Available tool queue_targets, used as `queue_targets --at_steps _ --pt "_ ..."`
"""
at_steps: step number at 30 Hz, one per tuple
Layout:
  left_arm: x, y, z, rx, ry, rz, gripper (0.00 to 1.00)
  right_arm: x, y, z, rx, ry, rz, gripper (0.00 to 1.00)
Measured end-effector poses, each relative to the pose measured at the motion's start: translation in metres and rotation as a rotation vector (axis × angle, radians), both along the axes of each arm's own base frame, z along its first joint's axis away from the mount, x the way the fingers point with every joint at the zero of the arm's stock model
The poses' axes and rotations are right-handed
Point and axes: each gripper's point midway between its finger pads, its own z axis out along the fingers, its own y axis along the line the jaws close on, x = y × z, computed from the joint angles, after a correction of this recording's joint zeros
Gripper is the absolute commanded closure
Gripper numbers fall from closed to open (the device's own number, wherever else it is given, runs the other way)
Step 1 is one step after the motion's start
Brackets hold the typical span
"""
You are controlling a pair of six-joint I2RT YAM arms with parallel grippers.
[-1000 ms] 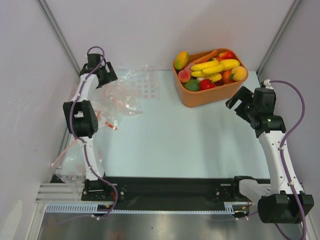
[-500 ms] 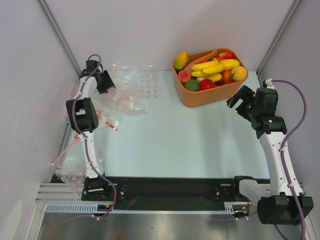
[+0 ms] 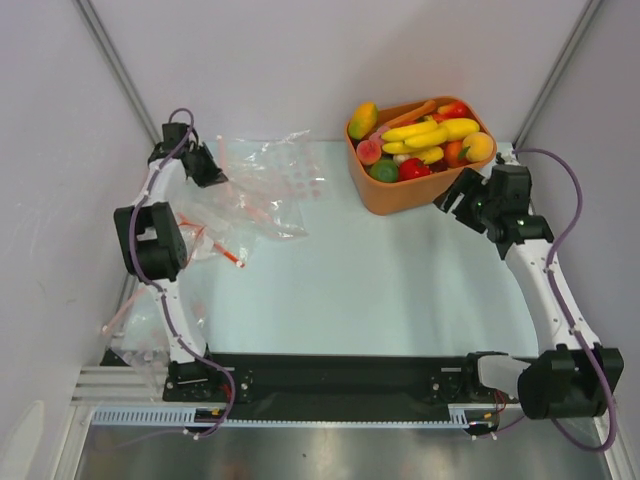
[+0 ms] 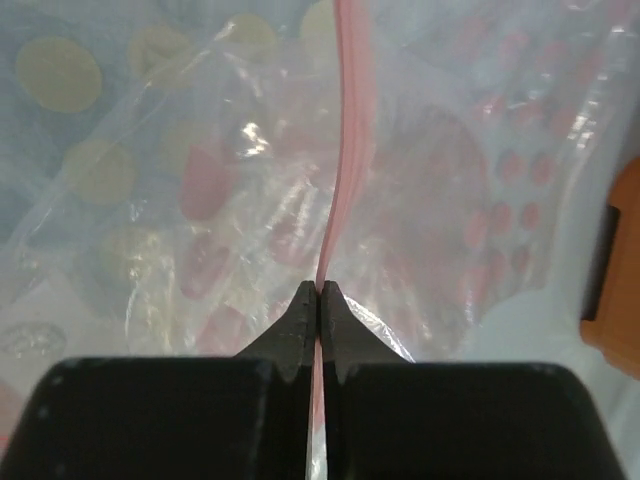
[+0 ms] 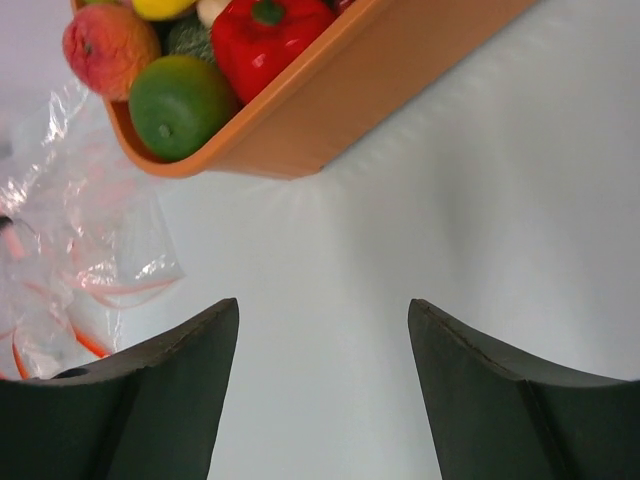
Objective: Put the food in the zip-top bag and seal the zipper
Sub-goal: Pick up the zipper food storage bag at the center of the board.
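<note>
The left gripper (image 4: 320, 295) pinches the pale pink zipper strip (image 4: 345, 150), running toward twelve o'clock, of the thin clear dot-printed bag (image 3: 280, 175); the glossy toy food (image 3: 425, 135) sits at its three o'clock in the orange plastic tub (image 3: 400, 197), nearer the open-jawed right gripper (image 3: 455, 198).

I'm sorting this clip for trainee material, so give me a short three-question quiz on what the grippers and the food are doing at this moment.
1. True or false: the left gripper is shut on the pink zipper of the zip-top bag.
2. Where is the food? A: piled in the orange tub. B: inside the zip-top bag. C: pinched in the left gripper.
3. In a word, what does the right gripper hold?

Key: 1 true. 2 A. 3 nothing; its jaws stand open beside the tub.
</note>
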Motion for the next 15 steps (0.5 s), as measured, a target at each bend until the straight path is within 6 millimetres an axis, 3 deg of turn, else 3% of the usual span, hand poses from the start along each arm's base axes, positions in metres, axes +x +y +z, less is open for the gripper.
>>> queue_targets --at_steps 4,9,12,15 --pt "-0.013 -0.005 0.064 0.009 -0.117 -0.012 1.0 0.012 0.036 -0.007 -0.005 0.021 0.112 0.27" --pt "-0.037 -0.018 0.145 0.027 -0.277 -0.04 1.0 0.029 0.092 0.016 -0.012 -0.04 0.258 0.27" --pt "-0.06 -0.037 0.17 0.029 -0.324 -0.077 1.0 0.035 0.134 0.025 0.002 -0.076 0.364 0.3" --pt "-0.091 -0.071 0.178 0.025 -0.34 -0.149 1.0 0.036 0.163 0.031 0.024 -0.094 0.44 0.32"
